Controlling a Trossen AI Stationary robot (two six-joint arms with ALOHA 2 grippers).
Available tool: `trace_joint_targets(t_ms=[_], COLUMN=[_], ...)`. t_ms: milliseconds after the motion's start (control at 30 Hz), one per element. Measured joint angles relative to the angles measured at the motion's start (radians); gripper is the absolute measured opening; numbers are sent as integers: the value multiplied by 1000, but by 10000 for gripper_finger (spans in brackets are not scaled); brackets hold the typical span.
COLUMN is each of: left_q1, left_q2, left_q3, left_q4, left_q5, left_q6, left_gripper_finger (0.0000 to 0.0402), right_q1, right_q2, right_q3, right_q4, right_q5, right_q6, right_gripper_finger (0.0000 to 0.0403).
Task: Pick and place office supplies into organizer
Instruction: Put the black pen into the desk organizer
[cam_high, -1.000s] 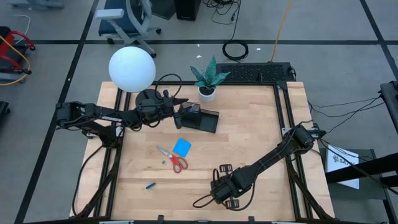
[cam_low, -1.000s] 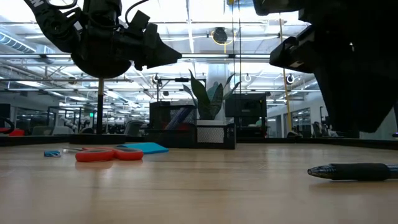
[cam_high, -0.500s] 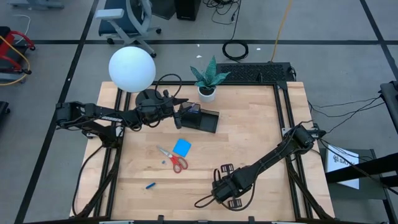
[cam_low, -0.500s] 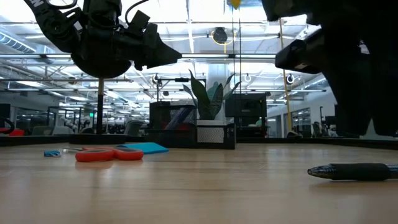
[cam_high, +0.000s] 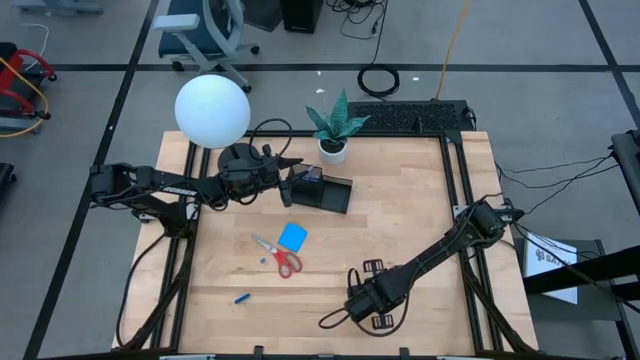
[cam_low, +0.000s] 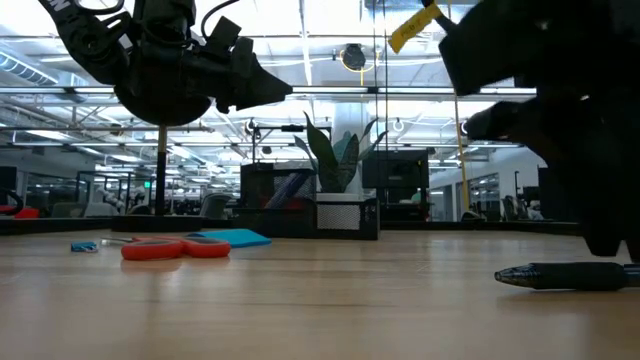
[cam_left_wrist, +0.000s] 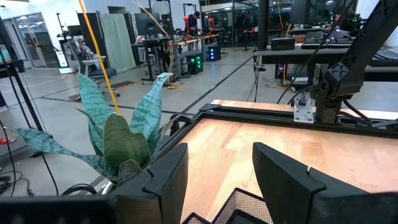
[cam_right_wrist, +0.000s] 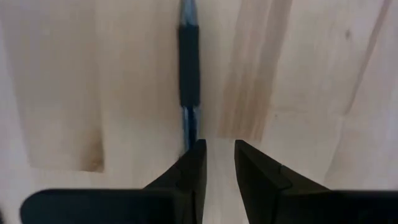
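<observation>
The right gripper (cam_high: 352, 305) is seen low over the wooden table (cam_high: 400, 210), down toward five o'clock of the tabletop in the overhead view, and its two dark fingers (cam_right_wrist: 193, 168) are held narrowly apart with nothing between them. Just past the fingertips a black pen (cam_right_wrist: 188, 68) is seen lying flat on the wood, its length in line with the left finger but not yet inside the gap; at table height the same pen is picked out at the right edge, resting on the surface beneath the dark bulk of the arm. The left gripper (cam_high: 287, 188) is parked up at eleven o'clock, right beside the black organizer (cam_high: 328, 192), and its fingers (cam_left_wrist: 165, 180) are partly open and empty, with the organizer's mesh edge just visible below them and the potted plant (cam_high: 333, 125) close by. Near the middle of the table, slightly toward eight o'clock, the red-handled scissors (cam_high: 280, 256) are laid out with the blue note pad (cam_high: 293, 236) just beside them at their one o'clock. A tiny blue piece (cam_high: 242, 297) is left alone farther out toward seven o'clock, well apart from the organizer. A white globe lamp (cam_high: 212, 111) is standing at the far left corner.
</observation>
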Motion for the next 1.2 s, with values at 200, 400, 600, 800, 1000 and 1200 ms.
trace_joint_targets(t_ms=[200,400,600,800,1000,1200], left_q1=[0,0,0,0,0,0], left_q2=[0,0,0,0,0,0], left_q3=[0,0,0,0,0,0], left_q4=[0,0,0,0,-1,-1], left_q5=[0,0,0,0,0,0], left_q6=[0,0,0,-2,-5,-15], left_gripper_finger=[189,189,189,189,189,189], right_q1=[0,0,-10,-14,8,25], right_q2=[0,0,-28,-67,-68,-67], right_q3=[-9,-9,-9,-9,-9,-12], right_q4=[29,27,29,45,130,130], right_q5=[-49,-49,-49,-48,-74,-70], right_q6=[12,12,65,246,345,413], right_gripper_finger=[73,73,73,73,73,73])
